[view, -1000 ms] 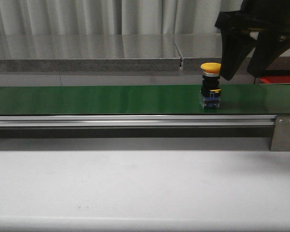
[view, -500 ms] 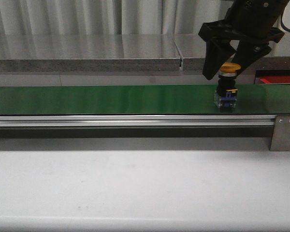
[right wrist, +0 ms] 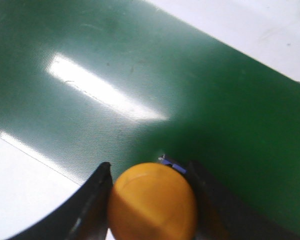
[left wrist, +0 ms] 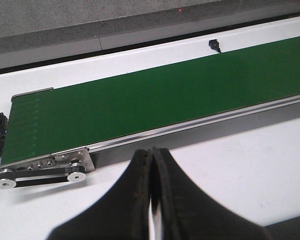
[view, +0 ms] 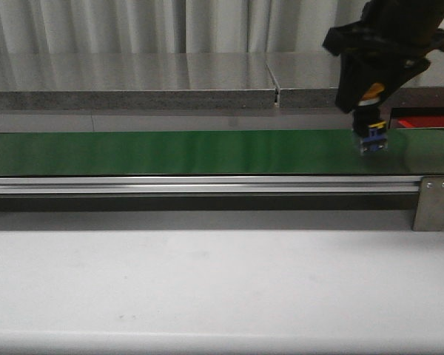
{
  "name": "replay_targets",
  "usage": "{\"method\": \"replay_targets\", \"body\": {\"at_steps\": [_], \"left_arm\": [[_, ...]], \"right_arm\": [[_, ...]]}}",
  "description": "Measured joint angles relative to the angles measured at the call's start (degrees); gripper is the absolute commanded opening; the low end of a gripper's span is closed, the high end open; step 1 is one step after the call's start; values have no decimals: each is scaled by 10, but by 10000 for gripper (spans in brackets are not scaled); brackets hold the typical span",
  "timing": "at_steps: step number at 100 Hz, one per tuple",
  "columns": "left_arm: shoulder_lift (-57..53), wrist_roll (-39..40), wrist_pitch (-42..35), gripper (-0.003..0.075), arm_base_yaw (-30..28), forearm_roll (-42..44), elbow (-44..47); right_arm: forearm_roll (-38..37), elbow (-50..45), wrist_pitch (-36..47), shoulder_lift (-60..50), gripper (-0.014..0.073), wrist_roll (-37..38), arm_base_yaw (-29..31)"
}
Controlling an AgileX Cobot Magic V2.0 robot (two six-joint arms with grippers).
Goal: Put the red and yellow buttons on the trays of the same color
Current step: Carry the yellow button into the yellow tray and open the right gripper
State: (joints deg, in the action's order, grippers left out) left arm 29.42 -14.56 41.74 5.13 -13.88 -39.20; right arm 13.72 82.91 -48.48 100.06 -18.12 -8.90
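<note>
- Green conveyor belt (view: 170, 151): you see it spanning left to right.
- Right gripper (view: 371, 95): far right, fingers pinching the yellow button.
- Left gripper (left wrist: 151, 200): fingers pressed together.
- Yellow button (right wrist: 152, 206): you find it just above the belt's right end, between the right fingers.

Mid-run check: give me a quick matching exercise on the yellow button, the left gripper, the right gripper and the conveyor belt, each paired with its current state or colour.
Column one:
1. yellow button
2. left gripper
3. right gripper
4. conveyor belt

Column two:
A. green, running across the table
B. fingers pressed together, holding nothing, over the white table
C. between two dark fingers, near the belt's right end
D. fingers either side of a domed cap

Pairs: 1-C, 2-B, 3-D, 4-A
</note>
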Motion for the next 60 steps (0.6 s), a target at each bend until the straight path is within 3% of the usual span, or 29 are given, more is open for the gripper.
{"method": "replay_targets", "body": {"at_steps": [36,60], "left_arm": [[0,0,0,-20,0,0,0],[0,0,0,-20,0,0,0]], "right_arm": [[-10,-24,7,-51,190,32,172],[-7,-105,94,-54,190,33,238]]}}
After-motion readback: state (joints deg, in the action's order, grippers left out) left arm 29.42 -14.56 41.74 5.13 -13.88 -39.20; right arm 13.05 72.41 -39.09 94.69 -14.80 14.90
